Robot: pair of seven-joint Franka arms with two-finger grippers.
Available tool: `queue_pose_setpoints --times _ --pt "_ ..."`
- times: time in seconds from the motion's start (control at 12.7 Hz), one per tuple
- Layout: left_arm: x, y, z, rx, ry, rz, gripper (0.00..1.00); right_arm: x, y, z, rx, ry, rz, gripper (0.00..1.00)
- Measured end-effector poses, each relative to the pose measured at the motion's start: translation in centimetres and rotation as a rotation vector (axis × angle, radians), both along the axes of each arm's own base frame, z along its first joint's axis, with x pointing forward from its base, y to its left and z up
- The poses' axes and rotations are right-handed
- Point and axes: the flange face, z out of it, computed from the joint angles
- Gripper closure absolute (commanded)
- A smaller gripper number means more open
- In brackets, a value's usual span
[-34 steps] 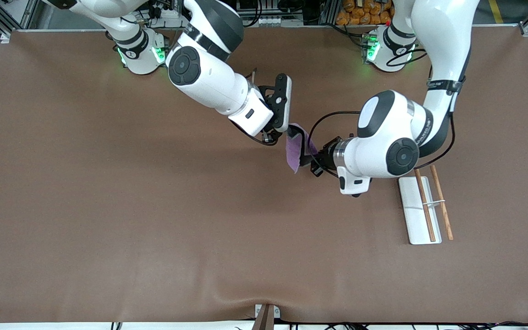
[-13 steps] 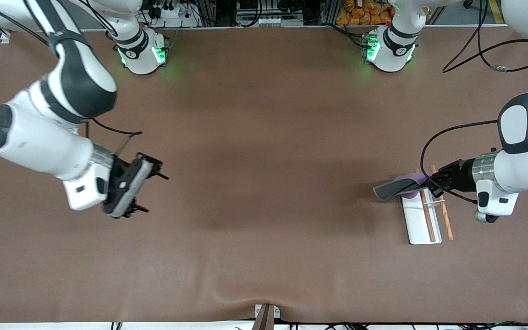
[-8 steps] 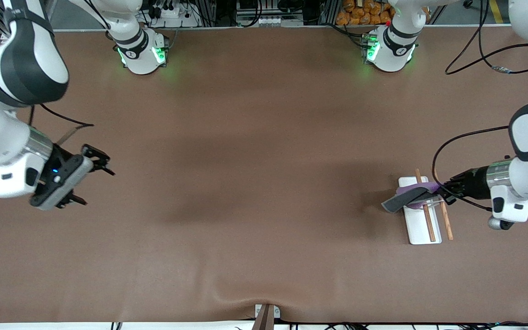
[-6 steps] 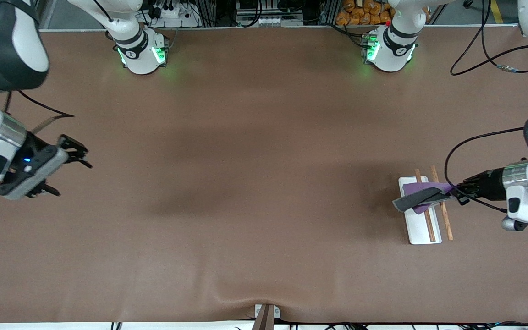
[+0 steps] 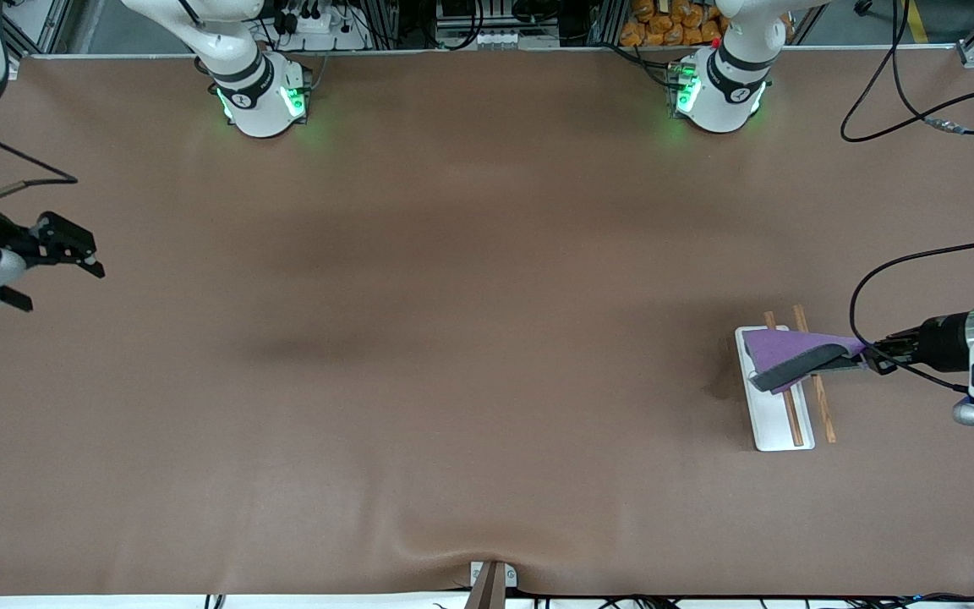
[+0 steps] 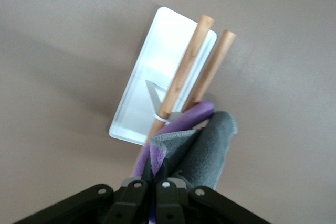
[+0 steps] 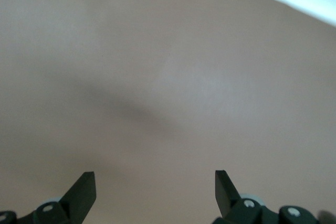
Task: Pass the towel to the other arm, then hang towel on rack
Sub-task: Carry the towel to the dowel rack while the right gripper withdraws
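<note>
The rack [image 5: 773, 419] is a white base plate with two brown rods [image 5: 823, 410], toward the left arm's end of the table. The purple and grey towel [image 5: 794, 353] lies across both rods. My left gripper [image 5: 869, 355] is shut on the towel's edge, just off the rack toward the left arm's end. In the left wrist view my left gripper [image 6: 161, 170] pinches the towel [image 6: 202, 140] over the rods [image 6: 188, 61] and base [image 6: 149, 85]. My right gripper [image 5: 73, 251] is open and empty over the table's right-arm end; it also shows in the right wrist view [image 7: 155, 190].
Both arm bases [image 5: 259, 97] [image 5: 715, 93] stand along the table edge farthest from the front camera. A black cable [image 5: 876, 279] loops from the left wrist above the table. A small bracket [image 5: 491, 579] sits at the nearest table edge.
After the handover, my left gripper carried the towel to the rack and drew it across the rods toward the left arm's end. My right arm withdrew to its own end, open.
</note>
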Motion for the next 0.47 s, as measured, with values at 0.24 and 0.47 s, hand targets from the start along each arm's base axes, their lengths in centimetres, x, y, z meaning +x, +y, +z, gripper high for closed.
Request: queue_pose_setpoints --times 0.24,0.47 --pt "-0.2 2.8 -1.3 -0.016 -0.022 -0.06 1.0 -2.8 0.1 1.5 -0.038 0.108 -0.271 0.0" --pt "-0.3 4.0 -2.2 -0.028 -0.035 -0.109 1.0 -4.6 -1.3 2.6 -0.062 0.148 -0.352 0.0"
